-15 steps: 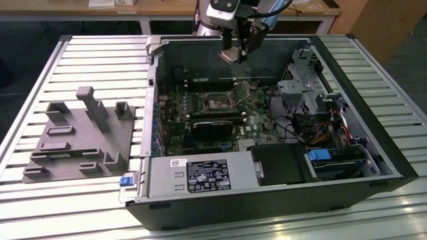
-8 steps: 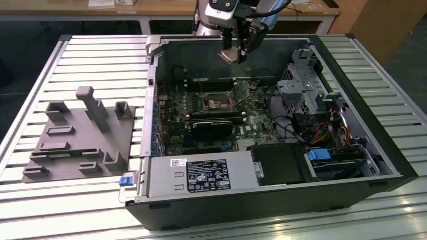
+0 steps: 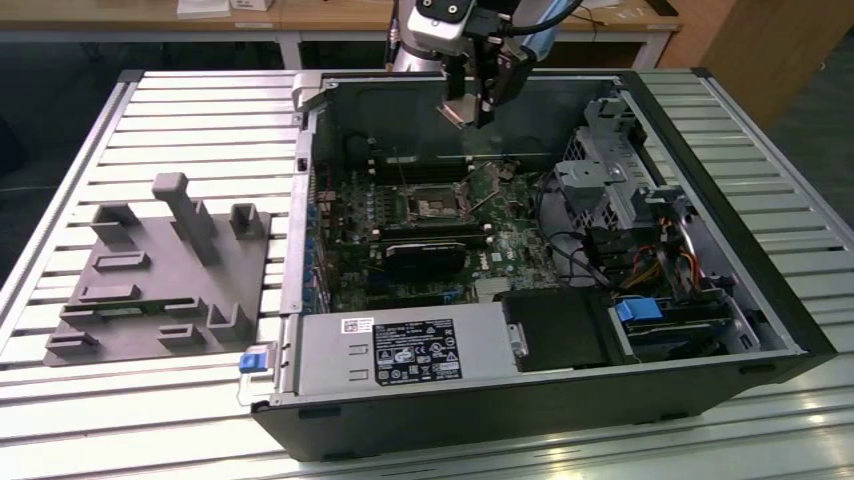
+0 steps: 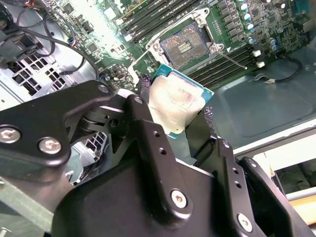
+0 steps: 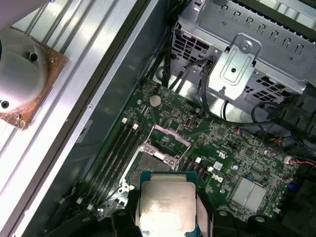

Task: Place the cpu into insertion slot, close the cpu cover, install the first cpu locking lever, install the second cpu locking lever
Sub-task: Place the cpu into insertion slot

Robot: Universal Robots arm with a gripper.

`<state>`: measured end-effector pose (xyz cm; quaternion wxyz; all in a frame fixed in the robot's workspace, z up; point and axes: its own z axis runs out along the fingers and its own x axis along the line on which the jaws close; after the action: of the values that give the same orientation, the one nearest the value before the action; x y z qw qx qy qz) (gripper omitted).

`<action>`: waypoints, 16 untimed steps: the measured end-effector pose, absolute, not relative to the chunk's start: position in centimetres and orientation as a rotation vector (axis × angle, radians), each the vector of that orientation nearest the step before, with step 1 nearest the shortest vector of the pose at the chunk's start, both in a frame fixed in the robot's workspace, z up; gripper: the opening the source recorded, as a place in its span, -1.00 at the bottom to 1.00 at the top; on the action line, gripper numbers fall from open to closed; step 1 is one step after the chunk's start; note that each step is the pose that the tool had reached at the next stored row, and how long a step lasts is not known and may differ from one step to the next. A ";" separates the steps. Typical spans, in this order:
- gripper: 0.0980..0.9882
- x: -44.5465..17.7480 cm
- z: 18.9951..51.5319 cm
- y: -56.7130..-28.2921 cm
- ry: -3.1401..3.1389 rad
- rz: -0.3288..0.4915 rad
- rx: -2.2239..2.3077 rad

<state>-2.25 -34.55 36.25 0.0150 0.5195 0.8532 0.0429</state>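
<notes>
At the exterior view's left you have the grey fixture block [image 3: 160,270] lying on the slatted tabletop [image 3: 80,150], just beside the open computer case [image 3: 534,410]. Moving right into the case, the green circuit board [image 3: 360,230] lies flat on its floor, and the insertion slot [image 3: 435,207] sits near the board's middle, its dark, faintly golden contacts uncovered in the second wrist view [image 4: 185,45]. In the first wrist view the cpu cover [image 5: 170,134] stands lifted off the slot [image 5: 150,165], tilted up at the slot's far edge. Your pincer [image 3: 470,110] hangs above the far side of the case, well apart from the board and a little right of the slot. In both wrist views it is clenched on the cpu [image 4: 178,106] [image 5: 167,207], one finger on each of two opposite edges, the silver-grey face towards the cameras; the chip is held in the air over the board and touches nothing else. Further right, the metal drive cage [image 3: 607,190] fills the case's right side.
</notes>
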 end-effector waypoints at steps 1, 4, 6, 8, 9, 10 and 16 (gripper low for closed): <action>-0.01 -2.3 36.2 -34.6 2.652 0.134 1.621; -0.01 -2.3 36.2 -34.6 2.644 0.133 1.635; -0.01 -2.3 36.2 -34.6 2.638 0.133 1.643; -0.01 -2.3 36.2 -34.6 2.632 0.133 1.652; -0.01 -2.3 36.2 -34.6 2.629 0.133 1.657; -0.01 -2.3 36.2 -34.6 2.626 0.133 1.661; -0.01 -2.3 36.2 -34.6 2.607 0.132 1.689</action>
<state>-2.26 -34.55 36.23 0.0162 0.5430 0.8385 0.0425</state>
